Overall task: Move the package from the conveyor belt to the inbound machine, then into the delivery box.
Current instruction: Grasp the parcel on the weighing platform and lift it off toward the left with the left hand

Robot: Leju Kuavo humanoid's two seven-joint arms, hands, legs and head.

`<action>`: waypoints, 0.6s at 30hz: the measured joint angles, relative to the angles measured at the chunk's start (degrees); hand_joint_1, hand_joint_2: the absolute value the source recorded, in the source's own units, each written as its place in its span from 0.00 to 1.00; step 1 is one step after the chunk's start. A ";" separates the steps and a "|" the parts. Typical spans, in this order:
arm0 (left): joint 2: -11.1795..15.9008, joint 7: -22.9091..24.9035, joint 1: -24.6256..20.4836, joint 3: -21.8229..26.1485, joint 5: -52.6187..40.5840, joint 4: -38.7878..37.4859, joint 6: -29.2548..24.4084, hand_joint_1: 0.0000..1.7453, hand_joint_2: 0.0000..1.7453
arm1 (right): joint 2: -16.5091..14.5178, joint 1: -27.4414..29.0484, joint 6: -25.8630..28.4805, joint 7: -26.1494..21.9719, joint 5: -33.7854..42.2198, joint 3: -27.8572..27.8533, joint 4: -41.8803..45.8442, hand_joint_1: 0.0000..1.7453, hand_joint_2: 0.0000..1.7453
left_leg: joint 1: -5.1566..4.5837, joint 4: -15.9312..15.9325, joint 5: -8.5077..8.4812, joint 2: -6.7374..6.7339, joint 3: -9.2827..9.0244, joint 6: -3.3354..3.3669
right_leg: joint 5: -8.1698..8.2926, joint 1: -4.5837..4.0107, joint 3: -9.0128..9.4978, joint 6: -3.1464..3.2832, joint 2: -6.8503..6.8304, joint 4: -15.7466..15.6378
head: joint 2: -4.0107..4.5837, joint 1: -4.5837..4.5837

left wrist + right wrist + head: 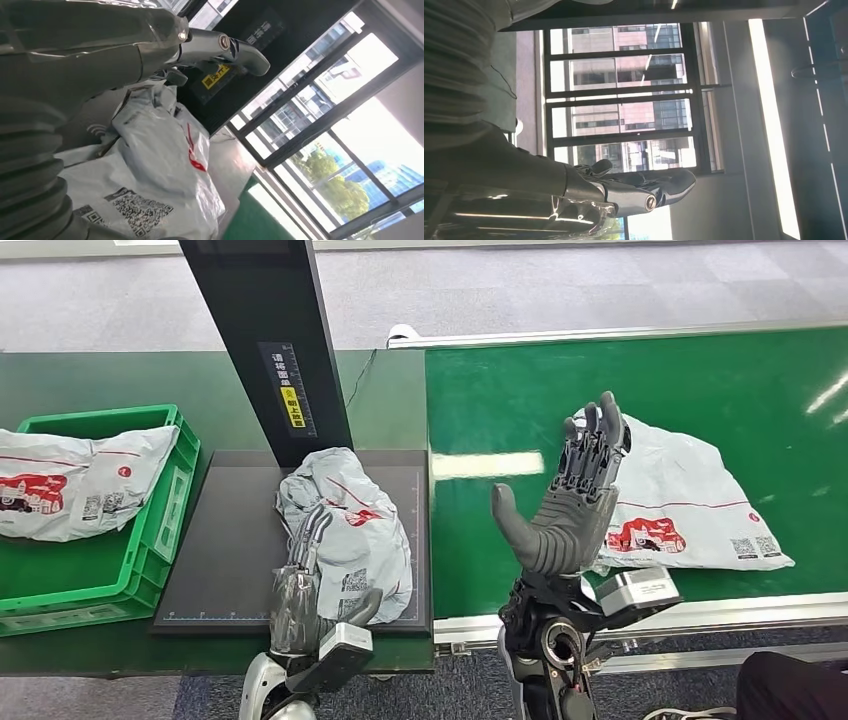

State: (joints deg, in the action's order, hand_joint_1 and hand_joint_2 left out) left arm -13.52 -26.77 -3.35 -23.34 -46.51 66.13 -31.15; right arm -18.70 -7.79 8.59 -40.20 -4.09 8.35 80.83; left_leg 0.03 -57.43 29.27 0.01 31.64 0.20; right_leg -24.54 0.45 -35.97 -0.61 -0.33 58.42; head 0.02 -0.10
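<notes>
Three packages point(345, 530), one green box point(150, 540)

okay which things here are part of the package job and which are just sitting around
Part of the job:
package on the inbound machine, under the left hand
inbound machine platform
conveyor belt
green delivery box

Just there:
package on the belt
package already in the box
raised right hand

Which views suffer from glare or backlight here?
Head view: bright reflections streak the green conveyor belt. Left wrist view: windows blow out white behind the package. Right wrist view: strongly backlit by windows, so the right hand looks dark.
</notes>
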 joint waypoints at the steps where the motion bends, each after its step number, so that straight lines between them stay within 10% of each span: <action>1: 0.02 0.03 -0.14 0.01 -0.06 -0.45 -0.02 0.00 1.00 | 0.14 0.12 0.06 0.00 0.02 0.35 0.10 0.00 1.00 | 0.00 0.00 0.00 0.00 0.00 0.00 | 0.00 0.00 -0.01 0.00 0.00 0.00 | 0.00 0.01; 18: -0.09 -0.54 -2.65 0.22 -1.36 -4.97 -0.41 0.00 1.00 | 1.48 0.44 -3.11 0.01 1.80 1.60 -0.31 0.00 1.00 | 0.00 0.00 0.00 0.00 0.01 0.00 | 0.00 0.00 0.00 0.00 -0.01 0.00 | -0.01 0.00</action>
State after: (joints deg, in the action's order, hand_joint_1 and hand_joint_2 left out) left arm -13.62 -27.31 -5.99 -23.11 -47.87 61.16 -31.56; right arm -17.22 -7.35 5.48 -40.19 -2.29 9.95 80.52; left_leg 0.03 -57.43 29.26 0.01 31.65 0.20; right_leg -24.54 0.45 -35.97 -0.61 -0.34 58.42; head 0.01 -0.10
